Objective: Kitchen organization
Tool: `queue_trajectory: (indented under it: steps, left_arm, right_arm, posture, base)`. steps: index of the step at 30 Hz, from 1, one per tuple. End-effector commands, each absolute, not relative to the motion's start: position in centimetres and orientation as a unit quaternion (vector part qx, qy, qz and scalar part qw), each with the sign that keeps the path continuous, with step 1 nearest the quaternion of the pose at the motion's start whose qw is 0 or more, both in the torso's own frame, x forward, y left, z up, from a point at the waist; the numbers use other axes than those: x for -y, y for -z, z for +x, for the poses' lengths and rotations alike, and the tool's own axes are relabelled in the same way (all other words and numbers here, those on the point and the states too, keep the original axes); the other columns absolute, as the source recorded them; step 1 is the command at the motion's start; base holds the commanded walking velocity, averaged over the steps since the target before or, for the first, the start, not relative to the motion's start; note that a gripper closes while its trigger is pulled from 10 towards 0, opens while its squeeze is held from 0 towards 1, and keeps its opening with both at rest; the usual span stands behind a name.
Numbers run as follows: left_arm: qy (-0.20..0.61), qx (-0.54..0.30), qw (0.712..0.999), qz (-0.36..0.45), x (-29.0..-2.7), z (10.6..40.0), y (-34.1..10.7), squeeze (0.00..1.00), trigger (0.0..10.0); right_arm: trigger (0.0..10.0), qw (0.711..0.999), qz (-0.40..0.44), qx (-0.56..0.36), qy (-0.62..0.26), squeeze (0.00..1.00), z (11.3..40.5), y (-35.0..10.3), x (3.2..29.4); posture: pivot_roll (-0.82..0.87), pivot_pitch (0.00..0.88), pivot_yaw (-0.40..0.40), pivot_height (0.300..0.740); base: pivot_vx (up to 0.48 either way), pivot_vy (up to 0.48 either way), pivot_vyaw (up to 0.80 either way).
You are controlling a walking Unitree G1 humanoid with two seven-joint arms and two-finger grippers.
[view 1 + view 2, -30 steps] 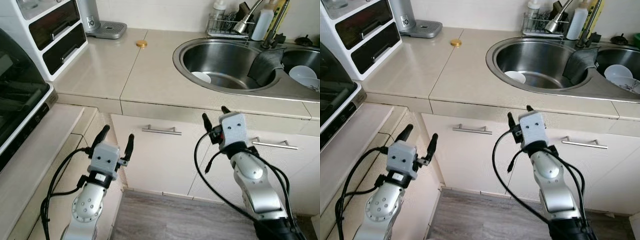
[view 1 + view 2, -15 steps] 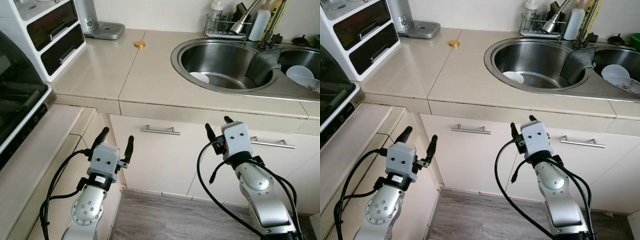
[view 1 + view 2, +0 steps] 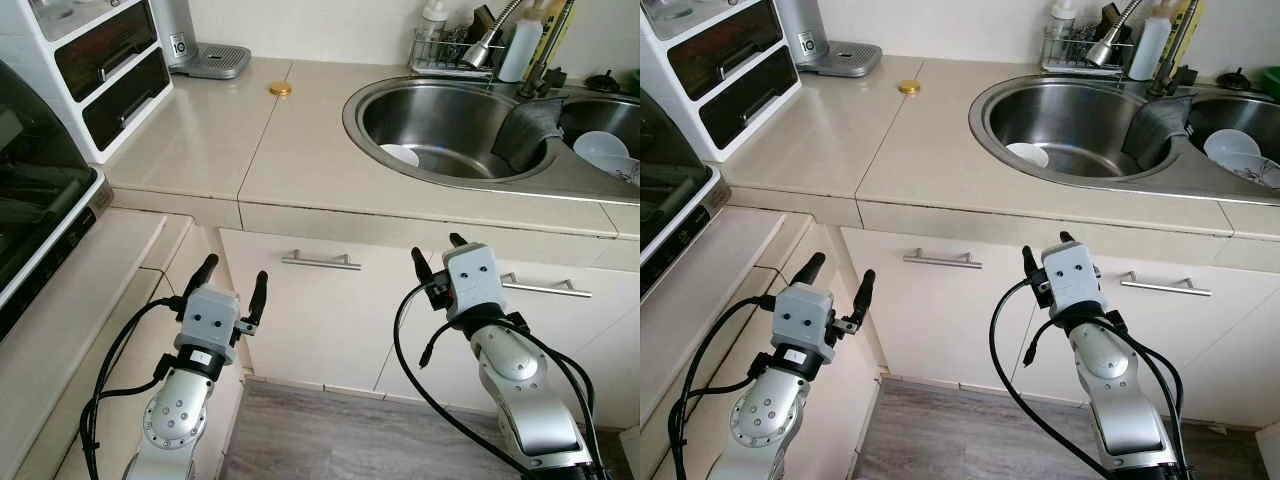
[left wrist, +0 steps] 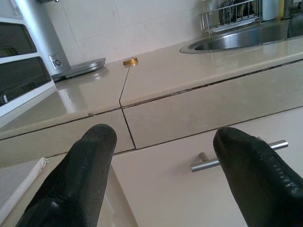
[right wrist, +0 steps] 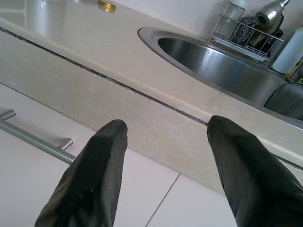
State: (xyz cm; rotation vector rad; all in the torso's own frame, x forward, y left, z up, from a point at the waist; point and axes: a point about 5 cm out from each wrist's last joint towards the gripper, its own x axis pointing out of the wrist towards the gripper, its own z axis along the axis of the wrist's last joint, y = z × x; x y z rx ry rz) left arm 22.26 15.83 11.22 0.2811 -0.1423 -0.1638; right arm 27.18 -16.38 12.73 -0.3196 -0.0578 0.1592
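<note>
Beyond both grippers' (image 3: 232,283) (image 3: 437,248) parted jaws lies the counter (image 3: 300,150).

Around the double sink (image 3: 560,175), two steel basins sit side by side. One white bowl (image 3: 401,154) lies in the basin on the left, two more white dishes (image 3: 604,150) in the other. One gold lid (image 3: 282,88) rests on the counter beside the sink. Below it, two cabinet handles (image 3: 321,261) show.

counter (image 3: 300,150): bare, open | sink (image 3: 440,125): bowl (image 3: 402,154) inside
</note>
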Motion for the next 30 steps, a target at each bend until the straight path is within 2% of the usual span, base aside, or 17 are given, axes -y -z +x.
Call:
queue_trajectory:
  steps: [1,7,11,19,30]
  left_arm:
    - [0.082,0.077,0.984,0.140,-15.64,22.33,-11.67,0.00,10.0]
    - [0.083,0.077,0.984,0.139,-15.58,22.41,-11.65,0.00,10.0]
    - [0.083,0.075,0.985,0.133,-15.57,22.45,-11.63,0.00,10.0]
    - [0.088,0.079,0.984,0.130,-15.51,22.44,-11.70,0.00,10.0]
    - [0.088,0.081,0.984,0.132,-15.50,22.50,-11.74,0.00,10.0]
  right_arm:
    - [10.0,0.983,-0.163,0.037,-0.075,0.00,27.08,-13.26,16.45]
    - [10.0,0.985,-0.158,0.024,-0.064,0.00,27.29,-12.98,16.67]
    - [10.0,0.991,-0.121,0.025,-0.054,0.00,27.38,-13.18,17.02]
    - [10.0,0.992,-0.117,0.025,-0.049,0.00,27.36,-13.24,17.02]
    - [10.0,0.992,-0.112,0.023,-0.045,0.00,27.48,-13.15,17.07]
  posture:
    - [0.03,0.010,-0.032,0.740]
    - [0.03,0.013,-0.034,0.740]
    - [0.03,0.013,-0.031,0.740]
    - [0.03,0.014,-0.027,0.740]
    - [0.03,0.013,-0.027,0.740]
  base:
    - [0.000,0.000,0.00]
    - [0.000,0.000,0.00]
    - [0.000,0.000,-0.80]
    - [0.000,0.260,-0.80]
    - [0.000,0.000,-0.80]
